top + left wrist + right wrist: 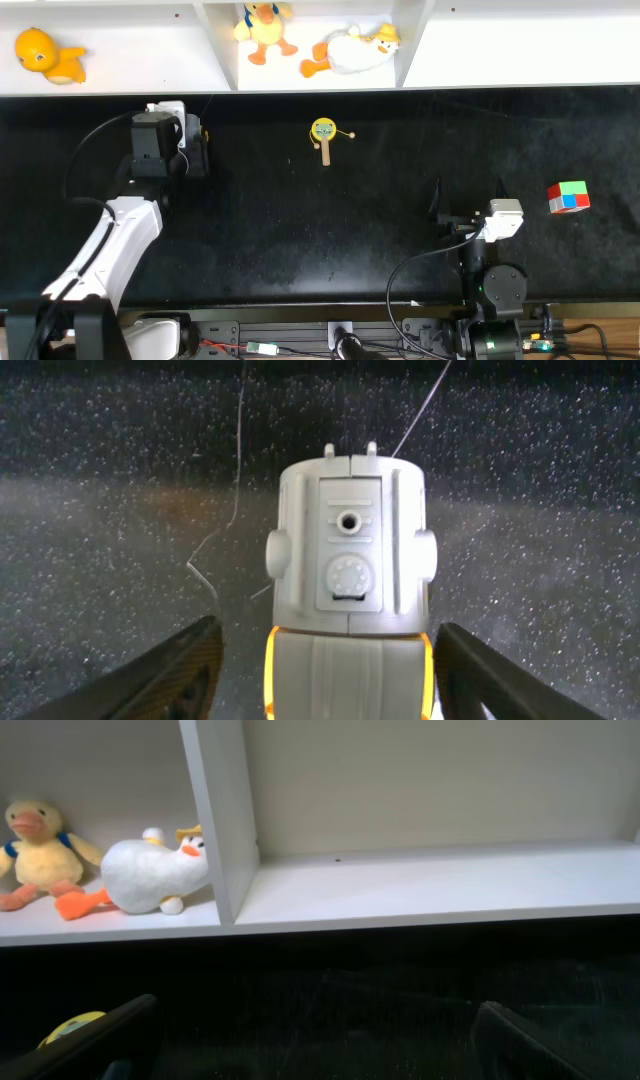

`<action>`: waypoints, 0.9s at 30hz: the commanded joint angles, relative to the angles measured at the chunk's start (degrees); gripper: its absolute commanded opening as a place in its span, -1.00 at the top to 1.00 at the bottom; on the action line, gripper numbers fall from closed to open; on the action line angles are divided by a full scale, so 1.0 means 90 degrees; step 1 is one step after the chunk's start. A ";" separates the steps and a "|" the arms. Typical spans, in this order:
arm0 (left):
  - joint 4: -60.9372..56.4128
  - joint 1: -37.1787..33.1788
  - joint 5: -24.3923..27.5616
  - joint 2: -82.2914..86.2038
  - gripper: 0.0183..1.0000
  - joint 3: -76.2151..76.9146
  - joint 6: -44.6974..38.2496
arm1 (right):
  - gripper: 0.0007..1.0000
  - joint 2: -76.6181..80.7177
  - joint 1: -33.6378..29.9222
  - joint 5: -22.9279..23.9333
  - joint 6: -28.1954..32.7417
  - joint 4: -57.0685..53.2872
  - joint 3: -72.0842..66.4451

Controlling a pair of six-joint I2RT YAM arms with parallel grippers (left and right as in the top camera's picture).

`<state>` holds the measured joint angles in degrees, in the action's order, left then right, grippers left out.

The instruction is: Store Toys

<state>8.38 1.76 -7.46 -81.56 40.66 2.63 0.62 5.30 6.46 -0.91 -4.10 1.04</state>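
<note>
A grey-and-white toy robot with orange trim sits between the fingers of my left gripper, which is closing around it; a dark gap shows beside one finger. From above, the left gripper is at the table's back left, close to the shelf. A yellow rattle lies at the back middle and a coloured cube at the right. My right gripper is open and holds nothing, raised at the front right, facing the shelf. The rattle's yellow head shows beside one of its fingers.
The white shelf runs along the back. Its left bay holds an orange duck. The middle bay holds a yellow duck plush and a white goose plush. The right bay is bare. The table is black.
</note>
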 commanded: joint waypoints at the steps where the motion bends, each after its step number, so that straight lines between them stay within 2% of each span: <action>1: -0.0070 -0.0029 0.0245 -0.0197 -0.27 0.0158 0.0100 | -0.99 -0.0046 -0.0019 0.0066 -0.0024 0.0029 -0.0087; 5: -0.0075 -0.0029 0.0282 -0.0328 -0.12 0.0158 0.0216 | -0.99 -0.0046 -0.0019 0.0066 -0.0024 0.0029 -0.0087; 8: -0.0080 -0.0029 0.0282 -0.0340 0.08 0.0158 0.0216 | -0.99 -0.0046 -0.0019 0.0068 -0.0024 0.0029 -0.0087; 15: -0.0087 -0.0029 0.0323 -0.0221 0.31 0.0158 0.0238 | -0.99 -0.0046 -0.0019 0.0066 -0.0024 0.0032 -0.0087; 23: -0.0044 -0.0029 0.0287 0.0930 0.40 0.0158 0.0233 | -0.99 -0.0046 -0.0019 0.0066 -0.0024 0.0032 -0.0087; 27: -0.0046 -0.0029 0.0095 0.1426 0.41 0.0158 0.0233 | -0.99 -0.0046 -0.0019 0.0066 -0.0024 0.0029 -0.0087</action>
<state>8.27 1.76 -5.43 -71.68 40.97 4.29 0.62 5.28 6.48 -0.89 -4.12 1.02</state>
